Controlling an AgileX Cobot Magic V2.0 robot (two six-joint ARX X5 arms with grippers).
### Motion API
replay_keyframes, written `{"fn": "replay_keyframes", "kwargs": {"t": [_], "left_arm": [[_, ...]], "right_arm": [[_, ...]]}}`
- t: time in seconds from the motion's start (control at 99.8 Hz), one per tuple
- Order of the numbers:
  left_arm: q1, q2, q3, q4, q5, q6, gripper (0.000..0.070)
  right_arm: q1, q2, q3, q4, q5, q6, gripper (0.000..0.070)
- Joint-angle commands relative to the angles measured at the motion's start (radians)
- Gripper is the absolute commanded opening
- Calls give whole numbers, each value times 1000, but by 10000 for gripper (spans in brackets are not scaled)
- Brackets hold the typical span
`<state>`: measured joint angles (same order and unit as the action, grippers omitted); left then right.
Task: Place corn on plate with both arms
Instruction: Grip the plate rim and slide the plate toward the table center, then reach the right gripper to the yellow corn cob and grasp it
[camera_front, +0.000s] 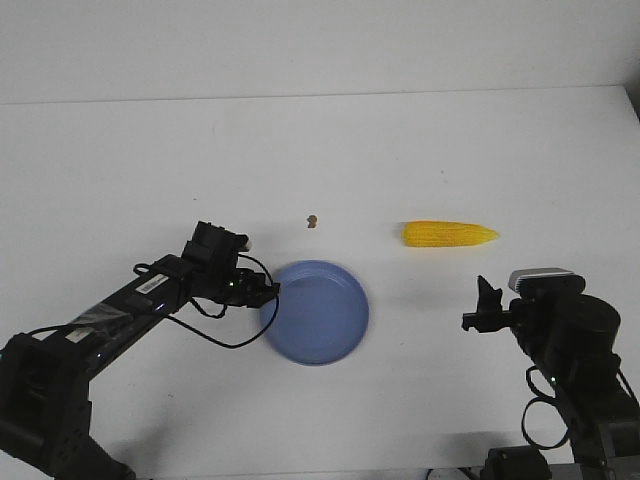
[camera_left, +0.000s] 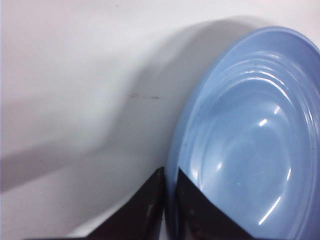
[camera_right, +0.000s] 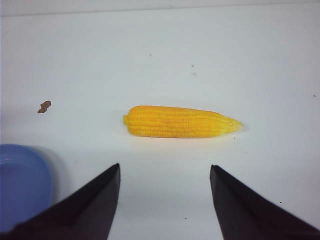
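Observation:
The yellow corn (camera_front: 449, 235) lies on the white table, pointed end to the right; it also shows in the right wrist view (camera_right: 181, 122). The blue plate (camera_front: 340, 340) sits at the table's middle front. My left gripper (camera_front: 272, 293) is shut on the plate's left rim (camera_left: 172, 165), one finger on each side of it, and the plate lies flat. My right gripper (camera_front: 484, 303) is open and empty, short of the corn, its fingers (camera_right: 95, 195) spread wide and apart from it. The plate's edge (camera_right: 20, 185) shows in the right wrist view.
A small brown scrap (camera_front: 312, 220) lies on the table left of the corn, also in the right wrist view (camera_right: 44, 106). The table's back edge (camera_front: 320, 95) meets a pale wall.

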<state>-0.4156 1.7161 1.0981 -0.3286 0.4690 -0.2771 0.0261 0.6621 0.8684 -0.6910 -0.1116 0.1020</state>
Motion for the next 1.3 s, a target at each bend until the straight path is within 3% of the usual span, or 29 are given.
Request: {"fn": "replay_keyframes", "kwargs": {"t": [0.0,0.06,0.15,0.391,0.561,0.742,0.822,1.012,1.293], "left_arm": [[-6,14,10,0,2,-2,205],[-6,14,10,-3,2,-2,372],[-5,14,10,-4,2,-2,474],[40,-22,11,-7,2,40,474],[115,-134,11,-31,-18,145,474],[194,-291,11,-135,-245,272,472],[220,-357,11,-168,-294,328,472],[269,-492,11,-222,-309,399,470],[300,-526,11,-224,-308,388,470]], "right_arm": [[1,6,20,11,1,2,376],[1,6,20,11,1,2,376],[1,6,20,11,1,2,376],[1,6,20,11,1,2,376],[1,6,20,11,7,3,376],[1,7,20,24,7,3,376],[1,7,20,38,7,2,376],[1,8,20,62,7,2,376],[1,61,22,74,8,-82,380]]}}
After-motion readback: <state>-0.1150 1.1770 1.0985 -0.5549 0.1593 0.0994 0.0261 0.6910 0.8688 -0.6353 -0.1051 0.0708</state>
